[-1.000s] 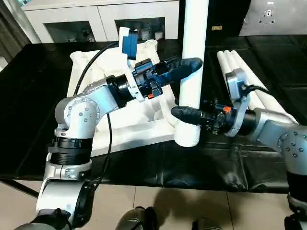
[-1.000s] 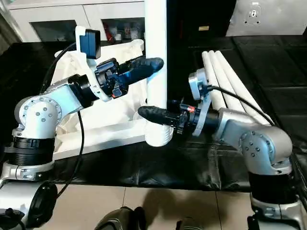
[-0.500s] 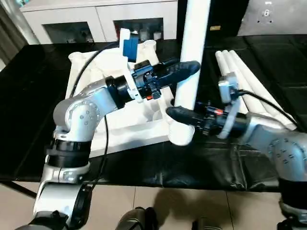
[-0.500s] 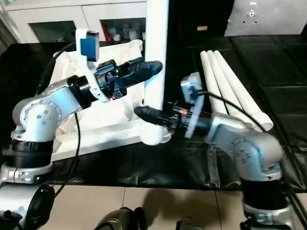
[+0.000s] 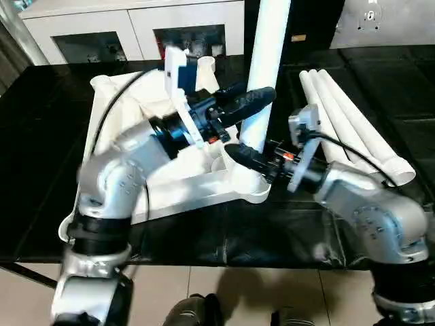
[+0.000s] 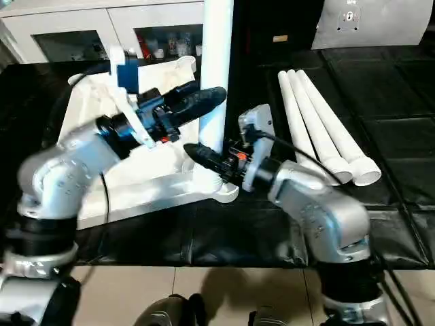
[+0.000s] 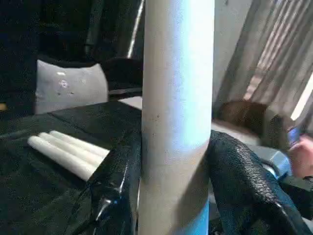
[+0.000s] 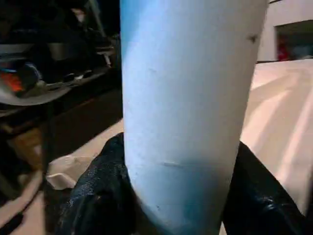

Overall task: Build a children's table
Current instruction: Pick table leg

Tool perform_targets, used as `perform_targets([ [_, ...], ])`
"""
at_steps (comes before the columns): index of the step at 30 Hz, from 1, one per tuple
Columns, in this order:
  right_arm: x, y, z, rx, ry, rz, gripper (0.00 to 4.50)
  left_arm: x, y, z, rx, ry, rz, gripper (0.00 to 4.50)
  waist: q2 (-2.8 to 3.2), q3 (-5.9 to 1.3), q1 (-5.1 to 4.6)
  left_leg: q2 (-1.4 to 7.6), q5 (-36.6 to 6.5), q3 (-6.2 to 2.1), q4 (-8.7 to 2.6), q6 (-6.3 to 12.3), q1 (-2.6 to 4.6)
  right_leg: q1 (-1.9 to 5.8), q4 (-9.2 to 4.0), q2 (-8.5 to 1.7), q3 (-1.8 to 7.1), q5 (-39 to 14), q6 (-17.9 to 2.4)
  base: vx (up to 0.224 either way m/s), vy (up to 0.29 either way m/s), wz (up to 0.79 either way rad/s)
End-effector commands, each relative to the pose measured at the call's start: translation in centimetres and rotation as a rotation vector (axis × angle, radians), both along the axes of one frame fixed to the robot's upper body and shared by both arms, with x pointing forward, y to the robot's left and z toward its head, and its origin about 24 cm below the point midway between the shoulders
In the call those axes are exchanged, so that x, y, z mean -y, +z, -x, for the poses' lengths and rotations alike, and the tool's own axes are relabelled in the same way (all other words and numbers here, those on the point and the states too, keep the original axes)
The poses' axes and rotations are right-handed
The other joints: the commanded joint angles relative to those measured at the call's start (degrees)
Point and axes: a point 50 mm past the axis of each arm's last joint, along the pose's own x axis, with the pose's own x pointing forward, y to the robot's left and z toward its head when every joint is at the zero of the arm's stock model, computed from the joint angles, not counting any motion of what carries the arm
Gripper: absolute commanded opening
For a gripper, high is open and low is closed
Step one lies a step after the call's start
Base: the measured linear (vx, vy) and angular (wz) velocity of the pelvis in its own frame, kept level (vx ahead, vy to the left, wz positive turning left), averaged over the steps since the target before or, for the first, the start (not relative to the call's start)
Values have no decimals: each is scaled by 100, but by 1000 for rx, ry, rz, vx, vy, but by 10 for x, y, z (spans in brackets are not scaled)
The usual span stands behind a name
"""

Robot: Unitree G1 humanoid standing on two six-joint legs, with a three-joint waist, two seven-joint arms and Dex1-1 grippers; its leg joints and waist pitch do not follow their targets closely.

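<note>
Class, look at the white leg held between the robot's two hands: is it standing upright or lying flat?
Upright, leaning slightly. The leg hovers over the tabletop's near corner socket, gripped by the left hand above and the right hand below.

My black-covered work table (image 5: pixel 41 170) carries the upturned white tabletop (image 5: pixel 129 102); three spare legs (image 6: pixel 319 132) lie alongside.

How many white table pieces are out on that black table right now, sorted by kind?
Upright leg, held between the left hand and the right hand: 1
Loose legs lying side by side on the black table: 3
Square top, lying underside up: 1
Total: 5 white pieces
</note>
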Motion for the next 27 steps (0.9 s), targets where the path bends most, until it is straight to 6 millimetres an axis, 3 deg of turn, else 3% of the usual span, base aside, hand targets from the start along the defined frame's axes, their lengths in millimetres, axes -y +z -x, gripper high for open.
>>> perform_targets([
  [1, 4, 9, -4, 98, -95, 25, 192, -4, -22, -5, -49, 117, -100, 248, -85, -463, -52, 654, -2682, -433, -568, -765, 342, 45, -504, -506, 291, -1513, -789, 0, 0, 0],
  [4, 4, 3, -5, 110, -116, 52, 192, -5, -30, -5, -50, 163, -124, 248, -111, -457, -69, 652, -2561, -424, -554, -674, 323, 53, -524, -520, 303, -1466, -819, 0, 0, 0],
  [8, 5, -7, -3, 103, -120, 73, 191, -9, -41, -2, -71, 175, -109, 248, -135, -459, -71, 649, -2248, -397, -533, -408, 299, 69, -528, -513, 302, -1370, -906, 0, 0, 0],
  [9, 5, -9, -2, 101, -118, 76, 191, -10, -42, -1, -78, 173, -108, 248, -163, -464, -76, 651, -2195, -389, -535, -374, 297, 69, -529, -502, 300, -1316, -914, 0, 0, 0],
  [10, 4, -10, -2, 105, -117, 81, 191, -10, -45, -1, -85, 167, -105, 248, -147, -461, -73, 656, -2169, -392, -536, -350, 300, 65, -521, -501, 300, -1282, -926, 0, 0, 0],
  [12, 4, -13, 0, 117, -111, 95, 191, -11, -51, 2, -97, 154, -108, 248, -207, -467, -62, 664, -2061, -375, -529, -229, 282, 71, -516, -515, 301, -1269, -966, 0, 0, 0],
  [15, 3, -16, 2, 123, -101, 103, 191, -14, -58, 6, -118, 158, -98, 248, -202, -451, -74, 667, -2019, -357, -533, -175, 285, 63, -528, -504, 302, -1290, -968, 0, 0, 0],
  [20, 4, -16, 3, 122, -107, 88, 191, -17, -54, 9, -140, 149, -27, 248, -275, -429, -102, 651, -2103, -342, -520, -168, 301, 43, -550, -503, 313, -1620, -968, 0, 0, 0],
  [21, 4, -16, 3, 121, -109, 79, 191, -17, -54, 10, -141, 141, -19, 248, -248, -421, -106, 652, -2153, -351, -522, -198, 305, 30, -553, -501, 312, -1718, -943, 0, 0, 0],
  [23, 4, -15, 3, 124, -111, 76, 191, -17, -55, 11, -138, 141, -36, 248, -250, -411, -126, 663, -2279, -364, -552, -275, 313, 15, -550, -480, 308, -1751, -893, 0, 0, 0],
  [24, 4, -15, 4, 126, -111, 76, 191, -18, -56, 11, -135, 146, -50, 248, -292, -411, -143, 669, -2342, -367, -571, -310, 315, 15, -549, -468, 303, -1709, -871, 0, 0, 0],
  [25, 4, -15, 4, 126, -111, 76, 191, -18, -56, 11, -135, 146, -50, 248, -279, -416, -142, 668, -2360, -370, -574, -328, 319, 14, -538, -471, 302, -1683, -869, 0, 0, 0],
  [27, 6, -15, 3, 134, -125, 73, 191, -18, -59, 11, -115, 161, -92, 248, -349, -411, -166, 666, -2379, -359, -581, -344, 303, 21, -550, -497, 311, -1658, -872, 0, 0, 0],
])
